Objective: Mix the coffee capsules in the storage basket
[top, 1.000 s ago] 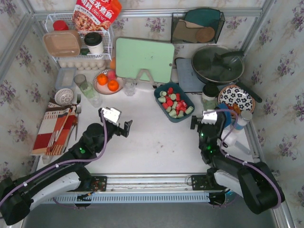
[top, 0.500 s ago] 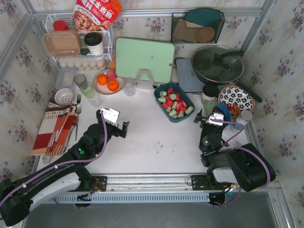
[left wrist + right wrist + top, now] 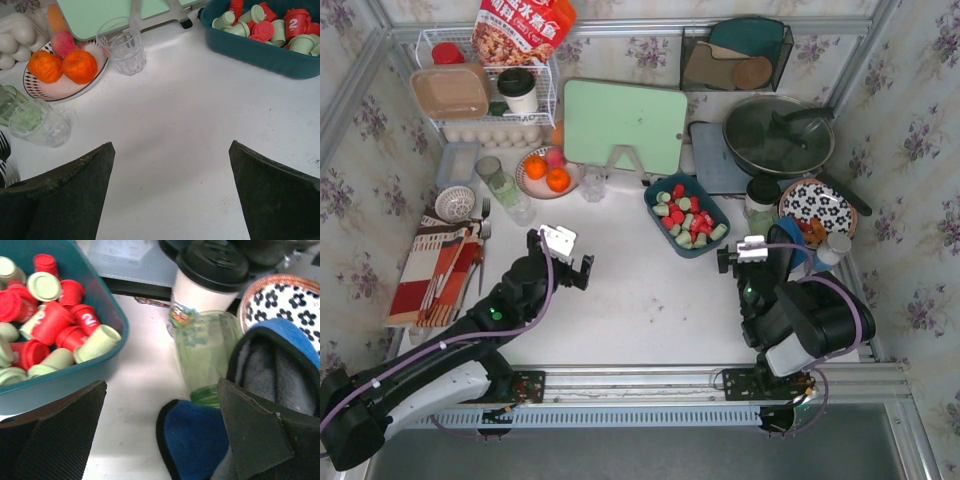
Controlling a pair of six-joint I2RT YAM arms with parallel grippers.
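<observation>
The dark teal storage basket stands right of the table's middle and holds red and pale green coffee capsules lying jumbled together. My left gripper is open and empty over bare table, well to the basket's left. In the left wrist view the basket and capsules are at the top right, far from that gripper. My right gripper is open and empty, just right of the basket's near corner. In the right wrist view the gripper spans the table between the basket with its capsules and a blue cloth.
A blue cloth, a greenish glass, a black-lidded cup and a patterned plate crowd the right gripper. A fruit plate, a clear glass and greenish glasses stand far left. A cutting board and pan stand behind.
My right gripper swung slightly right and then back left, ending about where it began. The left gripper has barely shifted. The capsules have not moved.
</observation>
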